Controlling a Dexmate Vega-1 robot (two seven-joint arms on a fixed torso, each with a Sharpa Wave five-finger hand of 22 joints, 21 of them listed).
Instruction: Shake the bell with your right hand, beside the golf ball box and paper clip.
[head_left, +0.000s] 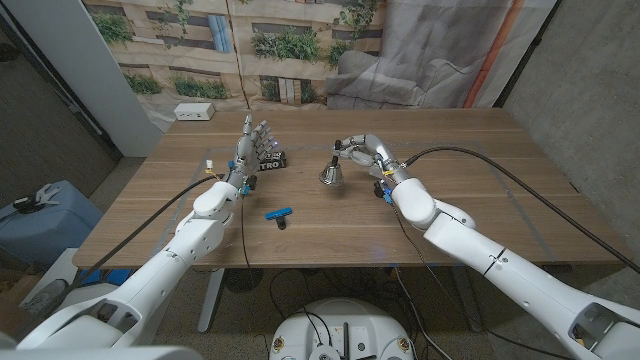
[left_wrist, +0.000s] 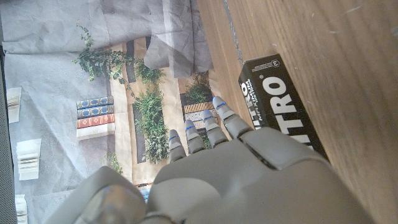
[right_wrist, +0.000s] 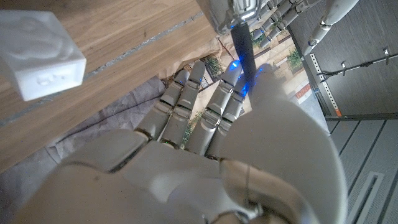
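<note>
bell (head_left: 329, 176) hangs above mid-table, its dark handle pinched by the right hand (head_left: 358, 152) — left hand (head_left: 252, 143), fingers spread and holding nothing, stands beside the golf ball box (head_left: 273, 159); blue paper clip (head_left: 278, 213) lies nearer.

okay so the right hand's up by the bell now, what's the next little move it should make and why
Probably keep the fingers firmly on the bell's handle and shake it slightly. In the head view the right hand sits at the top of the bell, which seems to hang above the table; the right wrist view shows the dark handle at its fingertips.
</note>
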